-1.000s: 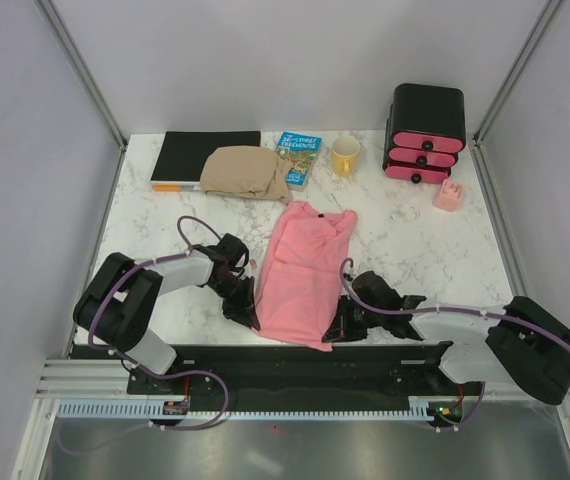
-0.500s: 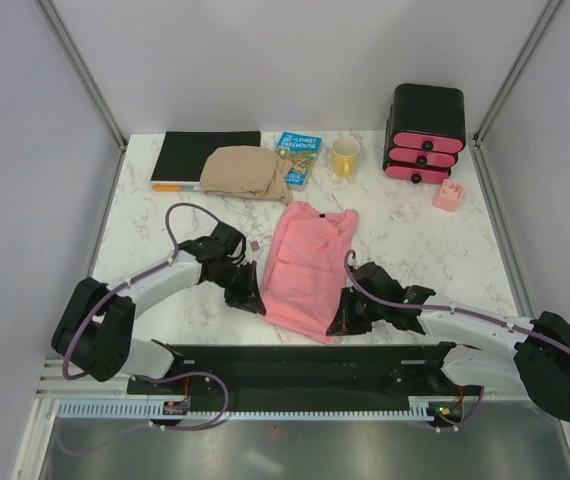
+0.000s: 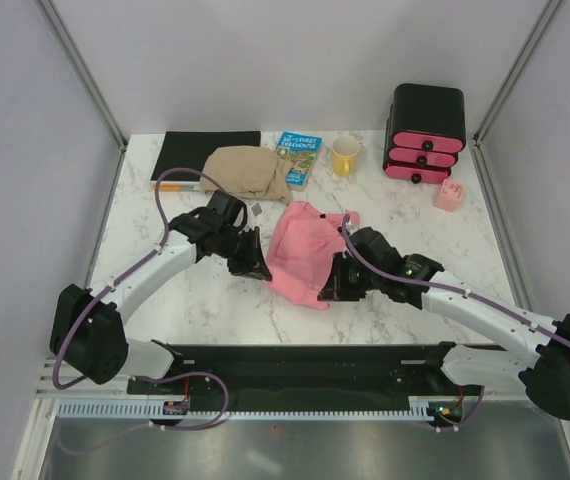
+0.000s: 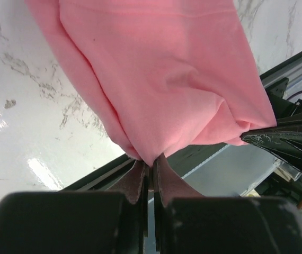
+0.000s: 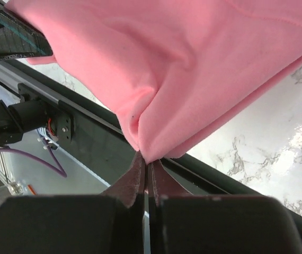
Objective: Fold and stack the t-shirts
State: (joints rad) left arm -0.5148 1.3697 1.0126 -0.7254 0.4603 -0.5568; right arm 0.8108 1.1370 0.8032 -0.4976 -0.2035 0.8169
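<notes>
With the left gripper (image 4: 150, 163) and the right gripper (image 5: 147, 160) each clenched on a hem corner, I hold the pink t-shirt (image 3: 300, 248) at centre frame so its lower half can fold upward.

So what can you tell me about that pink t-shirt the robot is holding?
The salmon-pink short-sleeved t-shirt looks like soft, thin cloth, bunched and wrinkled. It is in the middle of the white marble table. The left pincer and the right pincer are each shut on a near corner and hold that edge up. The far part with the neck rests on the table.
</notes>
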